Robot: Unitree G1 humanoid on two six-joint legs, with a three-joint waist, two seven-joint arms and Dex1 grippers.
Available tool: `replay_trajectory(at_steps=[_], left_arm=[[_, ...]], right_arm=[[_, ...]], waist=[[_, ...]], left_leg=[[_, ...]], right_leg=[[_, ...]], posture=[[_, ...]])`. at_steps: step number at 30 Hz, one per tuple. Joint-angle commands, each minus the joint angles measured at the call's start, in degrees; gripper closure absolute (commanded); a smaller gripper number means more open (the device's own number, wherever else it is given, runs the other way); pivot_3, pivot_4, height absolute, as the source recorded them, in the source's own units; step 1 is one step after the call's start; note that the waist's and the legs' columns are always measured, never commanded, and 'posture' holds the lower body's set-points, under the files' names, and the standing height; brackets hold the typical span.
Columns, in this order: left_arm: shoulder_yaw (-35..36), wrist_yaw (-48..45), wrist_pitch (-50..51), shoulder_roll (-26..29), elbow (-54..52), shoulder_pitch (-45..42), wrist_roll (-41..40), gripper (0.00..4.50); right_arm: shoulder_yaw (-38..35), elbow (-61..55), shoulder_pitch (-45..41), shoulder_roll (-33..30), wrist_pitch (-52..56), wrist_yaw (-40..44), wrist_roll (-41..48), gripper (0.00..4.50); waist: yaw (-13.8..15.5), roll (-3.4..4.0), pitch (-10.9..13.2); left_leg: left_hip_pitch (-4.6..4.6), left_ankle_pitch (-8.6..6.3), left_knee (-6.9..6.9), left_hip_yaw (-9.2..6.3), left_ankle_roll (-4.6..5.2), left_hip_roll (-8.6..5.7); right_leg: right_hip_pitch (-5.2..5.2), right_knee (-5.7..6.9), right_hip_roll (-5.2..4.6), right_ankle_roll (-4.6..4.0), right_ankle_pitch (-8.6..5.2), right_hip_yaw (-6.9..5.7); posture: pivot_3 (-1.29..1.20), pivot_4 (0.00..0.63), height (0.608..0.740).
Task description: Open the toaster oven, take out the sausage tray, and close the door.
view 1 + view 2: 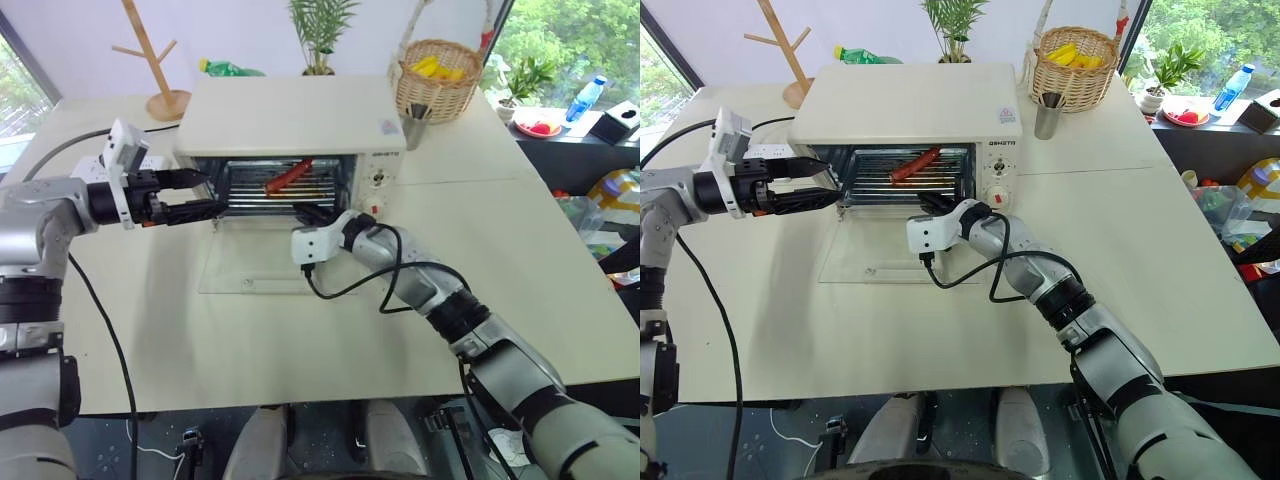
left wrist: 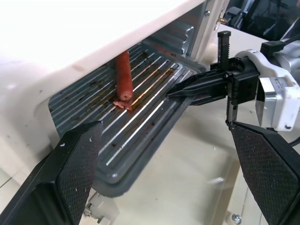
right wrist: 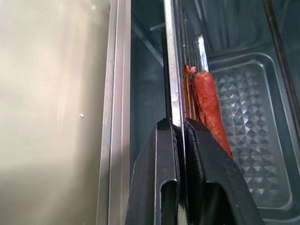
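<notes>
The right tool (image 1: 305, 211) is clamped on the front rim of the sausage tray (image 2: 140, 117), which sits inside the toaster oven (image 1: 300, 120) straight ahead of it. The thin red sausage (image 3: 208, 108) lies on the tray's ridged bottom just past the right tool's fingertips. The glass door (image 1: 875, 262) lies folded down flat on the tabletop (image 1: 300, 340) beneath that tool. The left tool (image 1: 195, 196) hangs with fingers spread wide at the oven's left front corner, gripping nothing, the tray just ahead of it.
</notes>
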Motion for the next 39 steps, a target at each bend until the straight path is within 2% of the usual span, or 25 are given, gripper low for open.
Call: replay_trajectory(at_steps=[1,3,6,18,25,27,30,31,39], left_arm=[[2.0,0.2,-0.4,1.1,-1.3,-0.6,-0.3,0.0],[2.1,0.2,-0.5,1.1,-1.3,-0.6,-0.3,0.0],[2.0,0.1,-0.6,1.0,-1.1,-0.8,-0.2,0.0],[2.0,0.2,-0.6,1.1,-1.1,-1.3,-0.2,0.0],[2.4,0.3,-0.7,1.3,-1.4,-1.1,-0.3,0.0],[2.5,0.5,-0.7,1.3,-1.5,-1.0,-0.4,0.0],[2.6,0.5,-0.9,1.2,-1.4,-0.8,-0.3,0.0],[2.6,0.5,-0.9,1.2,-1.3,-0.8,-0.3,0.0],[1.9,0.1,-1.6,0.7,0.5,-1.8,0.4,0.0]], right_arm=[[-2.1,0.7,-1.3,0.5,0.3,-0.4,0.9,4.01],[-1.9,0.6,-1.5,0.4,0.3,-0.7,0.1,3.41],[-1.4,1.9,-2.3,0.4,0.0,-1.3,-0.9,1.97],[-0.2,16.1,-9.6,4.5,-2.8,-6.3,-2.1,1.97],[-0.4,16.1,-9.8,5.0,-3.8,-5.9,-1.6,1.97],[-0.3,15.8,-9.6,5.1,-4.0,-5.7,-1.5,2.49],[-0.3,15.4,-9.5,5.1,-4.0,-5.6,-1.5,3.82],[-0.4,15.3,-9.4,5.1,-4.0,-5.5,-1.6,4.38],[-0.8,9.2,-6.3,3.1,-3.8,-3.6,-1.7,4.46]], waist=[[0.0,0.0,0.0],[-0.1,0.0,0.0],[-0.2,0.0,0.0],[-1.4,0.0,0.0],[-1.4,0.0,0.0],[-1.4,0.0,0.0],[-1.4,0.0,0.0],[-1.4,0.0,0.0],[-1.4,-0.01,0.0]], left_leg=[[0.0,0.0,0.0,0.0,0.0,0.0],[0.0,0.0,0.0,0.0,0.0,0.02],[0.0,0.0,0.0,0.0,0.0,0.03],[0.01,0.01,0.0,0.01,-0.02,0.1],[0.01,0.01,-0.03,0.01,-0.02,0.21],[0.01,0.01,-0.03,0.01,-0.02,0.21],[0.01,0.01,-0.04,0.02,-0.02,0.22],[0.01,0.01,-0.04,0.02,-0.02,0.22],[0.02,0.01,-0.04,0.02,-0.02,0.24]], right_leg=[[0.0,0.0,0.0,0.0,0.0,0.0],[0.0,0.0,0.03,0.0,0.0,0.0],[-0.01,0.0,0.04,0.0,0.0,0.0],[-0.01,0.01,0.11,-0.06,0.04,0.01],[-0.06,0.0,0.29,-0.14,0.08,0.04],[-0.07,-0.01,0.32,-0.16,0.1,0.05],[-0.1,0.0,0.37,-0.22,0.13,0.06],[-0.11,0.0,0.37,-0.22,0.13,0.06],[-0.11,0.0,0.39,-0.25,0.15,0.06]], posture=[[0.0,0.15,0.74],[0.0,0.15,0.74],[0.0,0.15,0.74],[0.0,0.15,0.74],[0.0,0.15,0.74],[0.0,0.15,0.74],[0.0,0.15,0.74],[0.0,0.15,0.74],[0.0,0.15,0.74]])
